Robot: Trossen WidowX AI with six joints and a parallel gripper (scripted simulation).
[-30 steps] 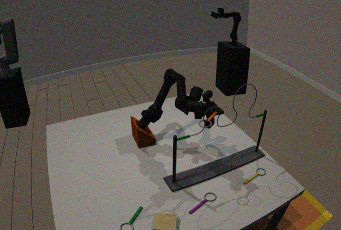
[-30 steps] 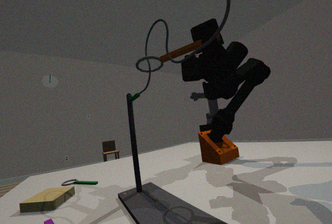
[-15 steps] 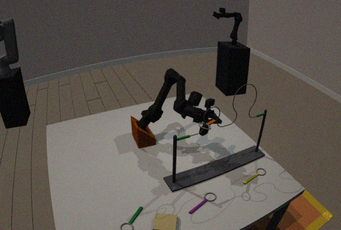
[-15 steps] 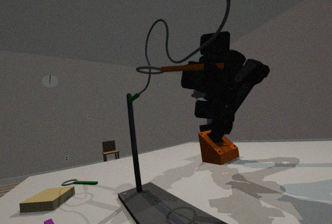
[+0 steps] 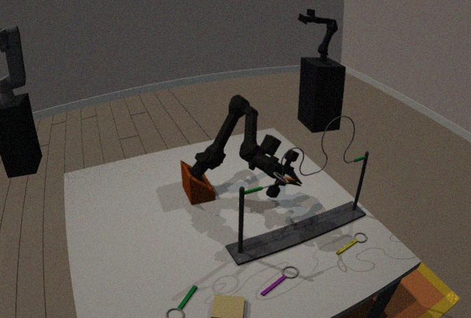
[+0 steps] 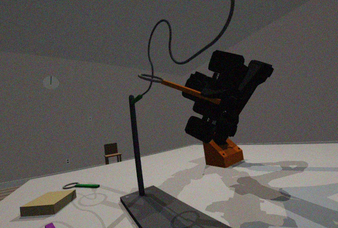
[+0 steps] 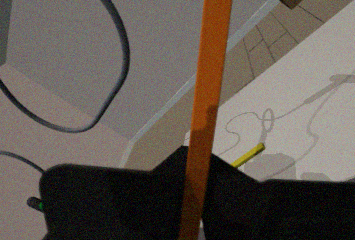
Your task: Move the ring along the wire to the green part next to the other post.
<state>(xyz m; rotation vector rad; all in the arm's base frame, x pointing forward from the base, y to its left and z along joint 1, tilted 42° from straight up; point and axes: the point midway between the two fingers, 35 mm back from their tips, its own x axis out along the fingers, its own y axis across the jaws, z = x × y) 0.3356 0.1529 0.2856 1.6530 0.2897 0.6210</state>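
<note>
My gripper (image 5: 299, 183) (image 6: 211, 94) (image 7: 191, 153) is shut on the orange handle (image 5: 290, 179) (image 6: 178, 87) (image 7: 210, 75). The ring (image 6: 140, 75) is around the grey wire (image 5: 342, 116) (image 6: 163, 20) (image 7: 127, 55), a little above the near green part (image 5: 253, 189) (image 6: 137, 99), below the wire's first bump. The ring is tilted in the exterior view. Whether it touches the wire cannot be told. The other green part (image 5: 360, 159) is at the far post (image 5: 360, 183). The ring is out of the wrist view.
The near post (image 5: 240, 220) (image 6: 136, 145) stands on the dark base (image 5: 232, 250) (image 6: 129, 202). Loose green (image 5: 187, 297) (image 6: 87, 185), purple (image 5: 273, 285) and yellow (image 5: 346, 247) (image 7: 248, 154) handles with rings and a tan block (image 5: 228, 307) (image 6: 43, 200) lie on the table.
</note>
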